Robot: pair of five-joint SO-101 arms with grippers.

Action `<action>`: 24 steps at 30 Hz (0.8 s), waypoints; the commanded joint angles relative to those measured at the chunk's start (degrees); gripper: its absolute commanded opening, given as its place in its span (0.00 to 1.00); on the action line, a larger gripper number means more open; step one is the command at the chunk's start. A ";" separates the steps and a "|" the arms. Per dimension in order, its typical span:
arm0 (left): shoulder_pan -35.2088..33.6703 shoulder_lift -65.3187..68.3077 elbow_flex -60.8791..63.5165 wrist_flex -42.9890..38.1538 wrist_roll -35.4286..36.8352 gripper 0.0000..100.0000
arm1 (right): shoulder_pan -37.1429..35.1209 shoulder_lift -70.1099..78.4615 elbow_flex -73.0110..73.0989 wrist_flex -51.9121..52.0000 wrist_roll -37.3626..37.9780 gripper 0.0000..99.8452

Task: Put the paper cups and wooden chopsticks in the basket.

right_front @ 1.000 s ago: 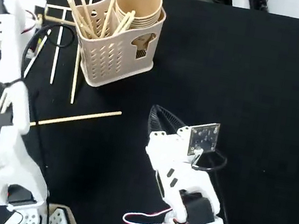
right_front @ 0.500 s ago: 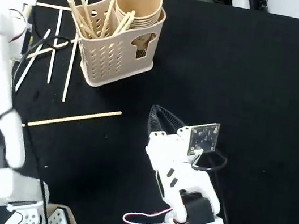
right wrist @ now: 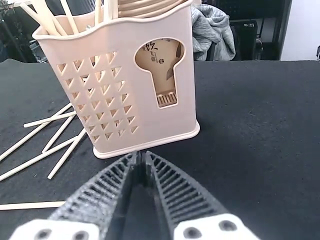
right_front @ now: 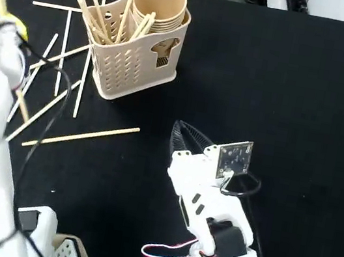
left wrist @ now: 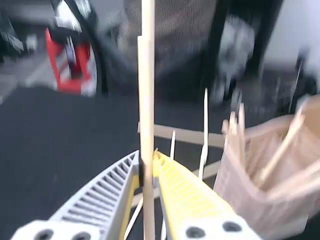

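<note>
2 chopsticks (left wrist: pixel 147 90) upright, clenched in left claw (left wrist: pixel 148 166); right claw (right wrist: pixel 140 159) closed, empty, tips just short of basket (right wrist: pixel 125 100); cups (right_front: pixel 159 1) nested inside basket.

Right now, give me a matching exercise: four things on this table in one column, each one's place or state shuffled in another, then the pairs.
1. paper cups
2. left gripper
3. right gripper
4. loose chopstick nearest the right gripper

A. shut, holding nothing
B. lying flat on the black table
C. stacked inside the basket
D. shut on two upright chopsticks

Pairs: 1-C, 2-D, 3-A, 4-B
</note>
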 commanded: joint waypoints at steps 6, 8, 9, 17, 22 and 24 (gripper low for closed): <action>0.57 -12.84 24.92 -56.79 19.34 0.03 | 0.70 -0.48 -0.04 -1.32 0.18 0.02; 0.66 -10.73 24.75 -61.98 21.80 0.03 | 0.70 -0.48 -0.04 -1.32 0.18 0.02; 0.92 -9.58 23.34 -62.15 23.12 0.03 | 0.70 -0.48 -0.04 -1.32 0.18 0.02; 10.77 4.31 5.41 -56.88 25.85 0.03 | 0.70 -0.40 -0.04 -1.32 0.18 0.02; 12.53 14.33 4.09 -56.09 26.20 0.03 | 0.70 -0.31 -0.04 -1.23 2.64 0.02; 12.53 18.37 5.58 -58.64 26.20 0.03 | 0.70 -0.31 -0.04 -1.23 2.64 0.02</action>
